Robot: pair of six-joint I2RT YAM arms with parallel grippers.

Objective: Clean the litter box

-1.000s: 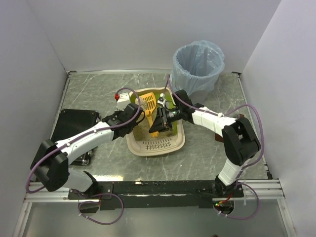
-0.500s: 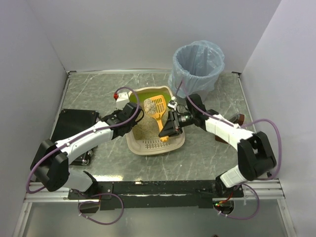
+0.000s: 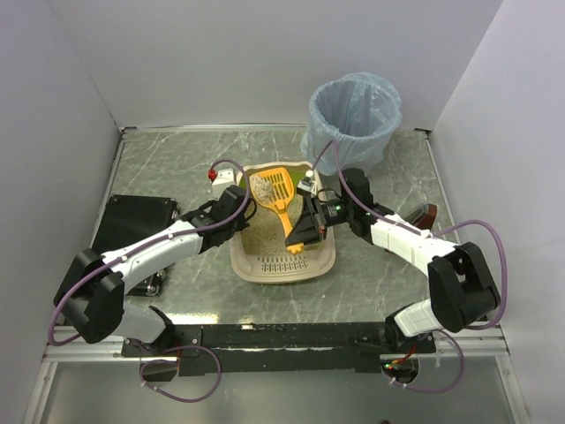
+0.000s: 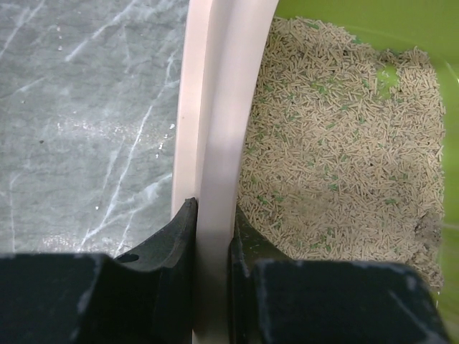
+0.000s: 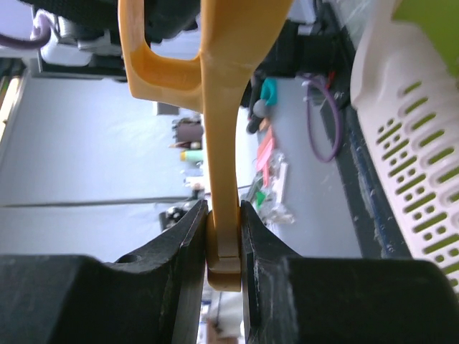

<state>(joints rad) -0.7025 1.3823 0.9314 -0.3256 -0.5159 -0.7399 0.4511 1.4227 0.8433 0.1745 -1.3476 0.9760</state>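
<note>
The litter box (image 3: pixel 284 263) sits mid-table, cream rim with a slotted lip at the near end, lime-green inner wall and beige litter (image 4: pixel 337 165). My left gripper (image 3: pixel 240 210) is shut on its left rim (image 4: pixel 215 215), one finger outside and one inside. My right gripper (image 3: pixel 305 231) is shut on the handle (image 5: pixel 224 215) of the orange slotted scoop (image 3: pixel 274 189). The scoop is lifted above the far end of the box with some litter on its blade. The slotted lip shows at the right of the right wrist view (image 5: pixel 416 179).
A grey round bin with a light-blue bag (image 3: pixel 353 115) stands behind and right of the box. A black flat object (image 3: pixel 132 221) lies at the table's left. A small brown object (image 3: pixel 422 215) lies behind my right arm. White walls close in three sides.
My right gripper has raised the scoop out of the litter and moved it to the right. The box has shifted slightly right. My left gripper keeps its hold on the rim.
</note>
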